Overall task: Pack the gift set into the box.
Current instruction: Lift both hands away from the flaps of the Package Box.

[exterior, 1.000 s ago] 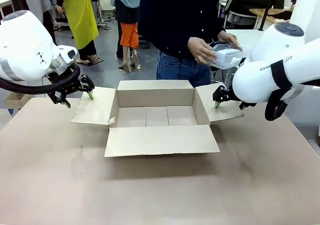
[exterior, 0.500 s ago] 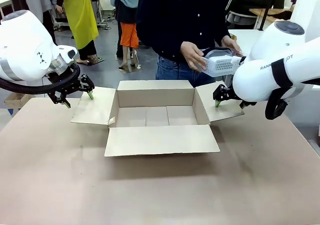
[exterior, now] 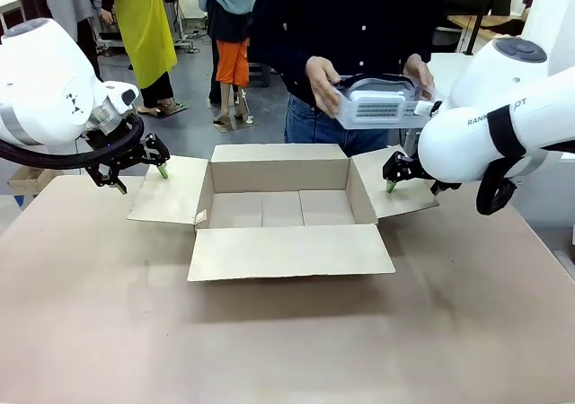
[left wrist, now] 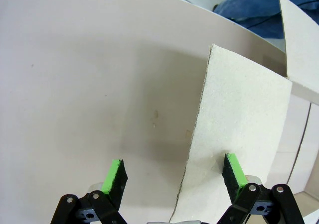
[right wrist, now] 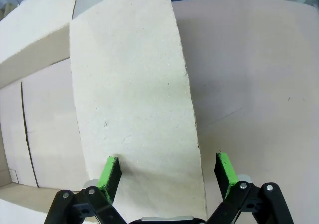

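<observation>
**tablesaw_tim:** so how far into the packing is this? looks like nothing's in yet

**gripperfan:** yeah, basically at the start; the box (exterior: 283, 208) sits mid-counter (exterior: 287, 350) with all four flaps folded out, and the inside is bare cardboard; the gift set (exterior: 377, 106) is up in the air beyond the box's far edge, toward the right side; the person has a hand (exterior: 323, 83) on each short end of it; so I'd say the opening-up is done, and lowering the set in plus closing the flaps is all left

**tablesaw_tim:** and the arms?

**gripperfan:** neither holds anything; the left end effector (exterior: 142, 180) is spread wide across the outer edge of the left flap (exterior: 169, 191); in its wrist view one green pad is over the flap and the other over bare counter; the right end effector (exterior: 413, 185) mirrors that on the right flap (exterior: 400, 197), also wide; can't tell if the pads press the cardboard or just hover

**tablesaw_tim:** which way is the tray turned?

**gripperfan:** roughly level, open side up; its long axis runs left to right across the front view, same as the box's long axis; a perforated long wall faces the robot; my guess is it can go in without any turning
</observation>
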`<state>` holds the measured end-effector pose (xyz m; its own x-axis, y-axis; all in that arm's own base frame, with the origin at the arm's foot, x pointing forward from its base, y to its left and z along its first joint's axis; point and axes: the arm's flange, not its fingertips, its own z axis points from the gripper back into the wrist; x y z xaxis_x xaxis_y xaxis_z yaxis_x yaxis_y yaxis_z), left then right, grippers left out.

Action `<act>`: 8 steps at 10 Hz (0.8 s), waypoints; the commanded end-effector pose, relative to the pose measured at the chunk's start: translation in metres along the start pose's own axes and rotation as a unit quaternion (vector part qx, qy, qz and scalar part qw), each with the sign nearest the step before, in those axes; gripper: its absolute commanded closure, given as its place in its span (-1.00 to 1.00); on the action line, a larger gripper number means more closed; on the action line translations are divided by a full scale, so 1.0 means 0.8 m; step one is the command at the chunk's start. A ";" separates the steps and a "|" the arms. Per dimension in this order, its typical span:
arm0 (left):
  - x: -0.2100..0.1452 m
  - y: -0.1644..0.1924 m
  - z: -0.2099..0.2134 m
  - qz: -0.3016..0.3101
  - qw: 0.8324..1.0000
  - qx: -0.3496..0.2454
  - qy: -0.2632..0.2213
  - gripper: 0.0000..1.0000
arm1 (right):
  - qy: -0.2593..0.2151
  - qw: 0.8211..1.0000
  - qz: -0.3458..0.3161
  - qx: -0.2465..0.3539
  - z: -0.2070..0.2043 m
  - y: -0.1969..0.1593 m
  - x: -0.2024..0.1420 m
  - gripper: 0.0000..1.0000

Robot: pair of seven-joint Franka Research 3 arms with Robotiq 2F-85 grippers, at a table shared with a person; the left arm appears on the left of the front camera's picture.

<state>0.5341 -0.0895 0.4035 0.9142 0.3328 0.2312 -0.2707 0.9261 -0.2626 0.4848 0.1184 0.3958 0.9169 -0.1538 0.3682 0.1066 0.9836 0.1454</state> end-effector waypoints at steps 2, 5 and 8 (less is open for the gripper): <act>-0.003 -0.001 0.003 0.006 1.000 0.007 -0.001 -1.00 | -0.002 1.000 0.001 -0.012 0.004 0.004 0.003 -1.00; -0.003 -0.001 0.003 0.006 1.000 0.007 -0.001 -1.00 | -0.002 1.000 0.001 -0.012 0.004 0.004 0.003 -1.00; -0.003 -0.001 0.003 0.006 1.000 0.007 -0.001 -1.00 | -0.002 1.000 0.001 -0.012 0.004 0.004 0.003 -1.00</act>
<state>0.5341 -0.0895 0.4035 0.9142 0.3328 0.2312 -0.2707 0.9261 -0.2626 0.4848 0.1184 0.3958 0.9169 -0.1537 0.3683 0.1066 0.9836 0.1452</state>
